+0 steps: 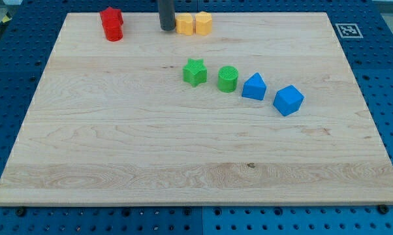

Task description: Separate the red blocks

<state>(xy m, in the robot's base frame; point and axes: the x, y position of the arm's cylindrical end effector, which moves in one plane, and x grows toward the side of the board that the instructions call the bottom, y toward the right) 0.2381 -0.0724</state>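
Red blocks (111,23) sat touching at the surface's (118,150) top left; my tip (166,29), a gripperless end effector, stood beside the yellow blocks (194,23).

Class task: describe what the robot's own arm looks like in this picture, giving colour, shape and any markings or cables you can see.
Only the arm's lower end shows: a straight, dark grey, round rod entering from the view's top. My tip is blunt and plain, on the wooden board just left of the orange block. No pincer, cables, markings or sleeve are visible; the rest of the arm is out of frame.
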